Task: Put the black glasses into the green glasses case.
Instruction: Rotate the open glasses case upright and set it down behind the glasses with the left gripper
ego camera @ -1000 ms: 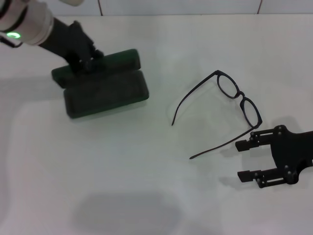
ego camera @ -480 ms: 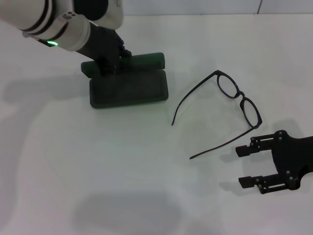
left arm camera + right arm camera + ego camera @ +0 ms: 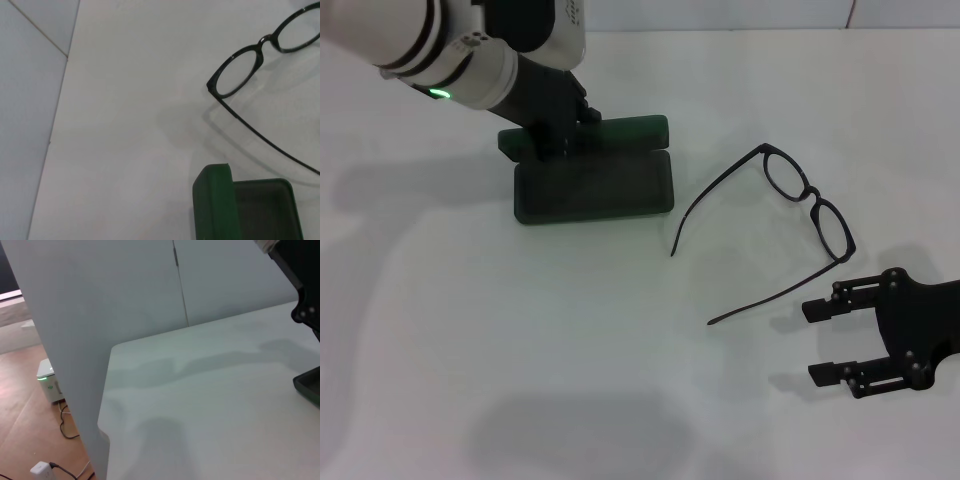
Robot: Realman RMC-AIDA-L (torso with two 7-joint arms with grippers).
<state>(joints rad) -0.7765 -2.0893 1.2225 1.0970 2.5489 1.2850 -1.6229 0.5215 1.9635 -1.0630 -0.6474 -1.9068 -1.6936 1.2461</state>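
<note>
We see green glasses case (image 3: 592, 180) open upper left, left gripper (image 3: 555, 135) jaws grasping lid; black glasses (image 3: 775, 225) not yet in; right gripper (image 3: 828, 340) jaws released.

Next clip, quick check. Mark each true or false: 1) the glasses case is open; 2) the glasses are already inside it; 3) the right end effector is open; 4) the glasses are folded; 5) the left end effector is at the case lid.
1. True. The green glasses case lies open on the table, lining showing.
2. False. The black glasses lie on the table to the right of the case, apart from it.
3. True. The right end effector is open, near the glasses, holding nothing.
4. False. Both temple arms are spread out.
5. True. The left end effector is at the lid's left end.
</note>
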